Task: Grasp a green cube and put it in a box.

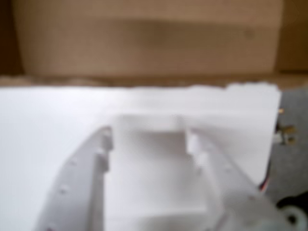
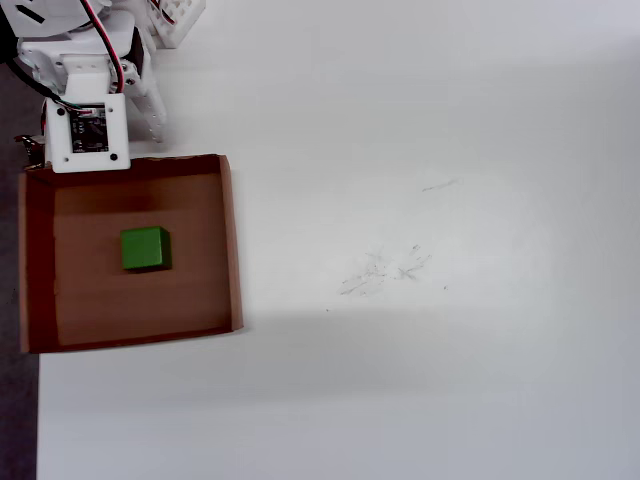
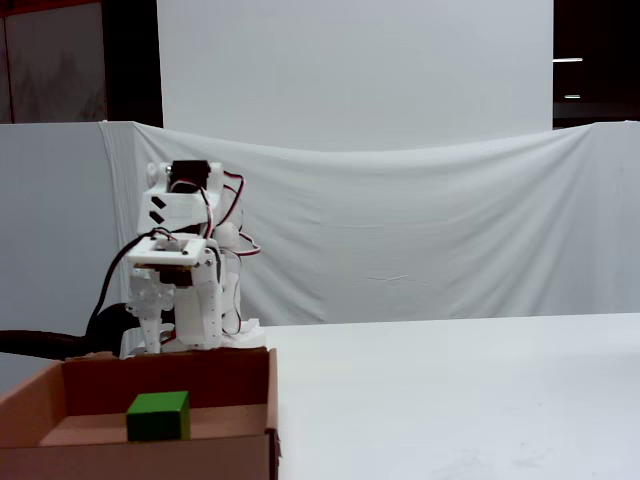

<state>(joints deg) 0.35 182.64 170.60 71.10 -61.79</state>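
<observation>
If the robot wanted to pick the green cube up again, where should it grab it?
Probably from straight above, pinching two opposite side faces. The green cube sits flat near the middle of the box, well away from the low walls, so fingers have room on each side. Its edges run about parallel to the walls, so lining up with the box should work. The gripper looks empty.

small bright green cube (image 2: 145, 249) sitting flat near the middle of the open brown cardboard box (image 2: 231, 240), resting on its floor

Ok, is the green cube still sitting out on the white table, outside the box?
No, in the overhead view the green cube sits on the floor of the box, clear of its walls.
</observation>
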